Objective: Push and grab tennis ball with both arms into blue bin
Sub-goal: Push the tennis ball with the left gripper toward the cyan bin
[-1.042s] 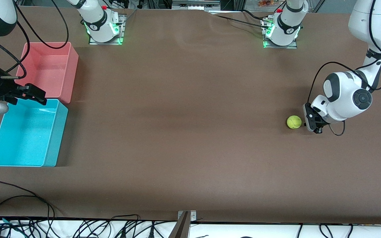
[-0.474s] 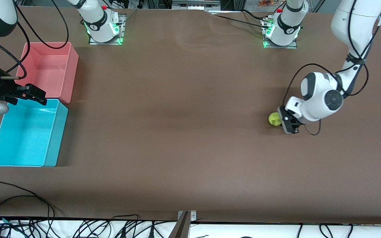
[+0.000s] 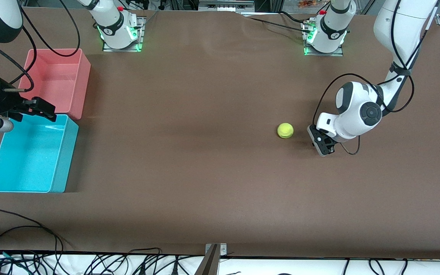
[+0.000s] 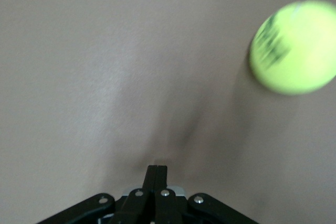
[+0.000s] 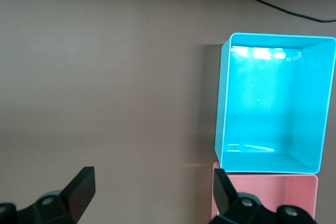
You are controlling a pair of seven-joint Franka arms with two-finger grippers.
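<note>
The tennis ball [image 3: 285, 130] lies on the brown table toward the left arm's end, blurred in the left wrist view [image 4: 294, 47]. My left gripper [image 3: 322, 145] is shut and empty, low at the table, a short gap from the ball on the side toward the left arm's end; its fingertips [image 4: 157, 168] are pressed together. The blue bin [image 3: 33, 152] stands empty at the right arm's end, its rim [image 5: 222, 103] plain in the right wrist view. My right gripper [image 3: 39, 108] hangs open and empty over the seam between the blue bin and the pink one [image 5: 152, 182].
A pink bin [image 3: 57, 76] touches the blue bin on the side farther from the front camera and shows in the right wrist view too [image 5: 268, 198]. Black cables [image 3: 21, 229] trail along the table's front edge. Both arm bases [image 3: 118, 32] stand at the back edge.
My left gripper swept toward the right arm's end, struck the ball, and the ball rolled ahead of it toward the table's middle. The right arm barely moved.
</note>
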